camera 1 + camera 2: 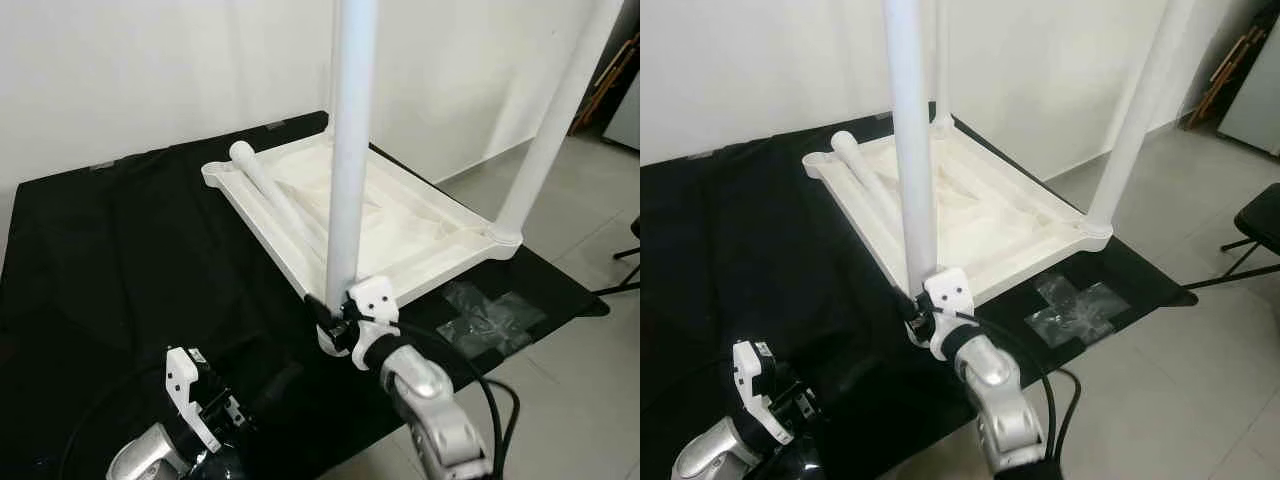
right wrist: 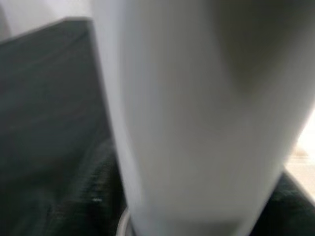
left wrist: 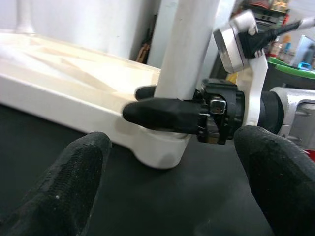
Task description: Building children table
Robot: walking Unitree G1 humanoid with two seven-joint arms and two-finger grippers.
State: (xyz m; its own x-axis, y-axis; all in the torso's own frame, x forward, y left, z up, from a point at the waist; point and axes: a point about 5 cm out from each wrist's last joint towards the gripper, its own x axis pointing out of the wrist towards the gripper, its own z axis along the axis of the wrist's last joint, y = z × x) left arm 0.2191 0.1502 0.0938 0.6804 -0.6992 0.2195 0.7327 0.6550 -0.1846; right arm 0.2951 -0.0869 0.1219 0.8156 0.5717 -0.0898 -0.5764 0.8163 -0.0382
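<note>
The white tabletop [image 1: 400, 225] lies upside down on a black cloth [image 1: 120, 260] spread over a raised table, near a white wall [image 1: 150, 70]. Three white legs stand upright in its corners: the near leg [image 1: 350, 150] at the corner closest to the robot, a right leg [image 1: 555, 125] at the right corner, and a far leg [image 1: 941, 60] at the corner toward the wall. A loose leg [image 1: 275, 195] lies flat across the tabletop's underside, one rounded end at the left corner.

The right gripper [image 1: 335, 315] is closed around the near leg just above its socket, one black finger [image 3: 160, 113] on each side of the tube, as the left wrist view shows. The left gripper [image 3: 172, 196] hangs low over the cloth, close to that same corner but apart from it, its fingers spread wide and holding nothing.

Crossed strips of clear tape are stuck on the cloth beside the tabletop's right edge. No writing or label can be read anywhere.
</note>
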